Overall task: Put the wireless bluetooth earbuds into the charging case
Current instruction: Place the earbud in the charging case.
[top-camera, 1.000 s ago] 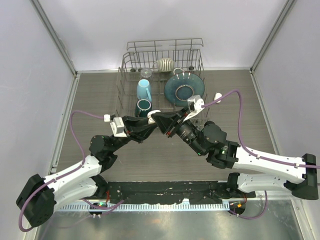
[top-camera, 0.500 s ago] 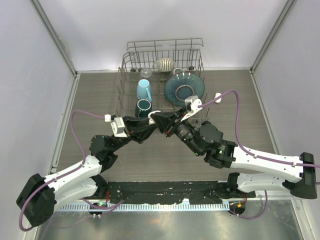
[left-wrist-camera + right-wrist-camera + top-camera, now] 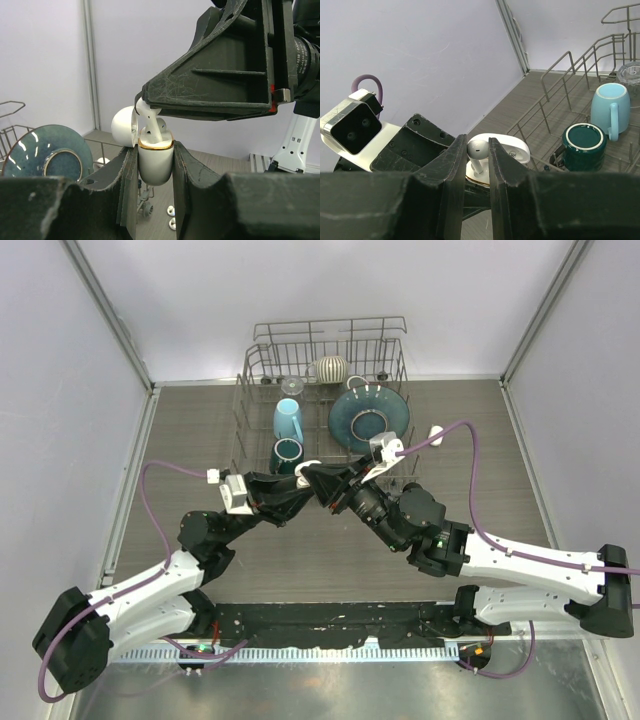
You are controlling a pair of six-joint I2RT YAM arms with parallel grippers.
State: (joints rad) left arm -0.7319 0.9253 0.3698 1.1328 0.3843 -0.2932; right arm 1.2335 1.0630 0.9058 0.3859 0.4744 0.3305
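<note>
My left gripper (image 3: 154, 160) is shut on an open white charging case (image 3: 155, 162) with a gold rim, its lid (image 3: 122, 126) hinged back to the left. My right gripper (image 3: 478, 155) is shut on a white earbud (image 3: 477, 152) and holds it stem-down, the stem reaching into the case (image 3: 507, 150). In the left wrist view the earbud (image 3: 151, 123) hangs from the right gripper's fingertips (image 3: 150, 97) into the case opening. In the top view the two grippers meet at the case (image 3: 308, 469), by the rack's front edge. Two more white earbuds (image 3: 171, 216) lie on the table below.
A wire dish rack (image 3: 325, 405) stands behind the grippers with a light blue mug (image 3: 288, 419), a dark teal mug (image 3: 286, 452), a blue-grey bowl (image 3: 368, 418), a ribbed round pot (image 3: 330, 367) and a glass. Another white case (image 3: 436, 432) lies right of the rack.
The right gripper has barely moved, still holding the earbud at the left gripper's case. The left arm has barely moved.
</note>
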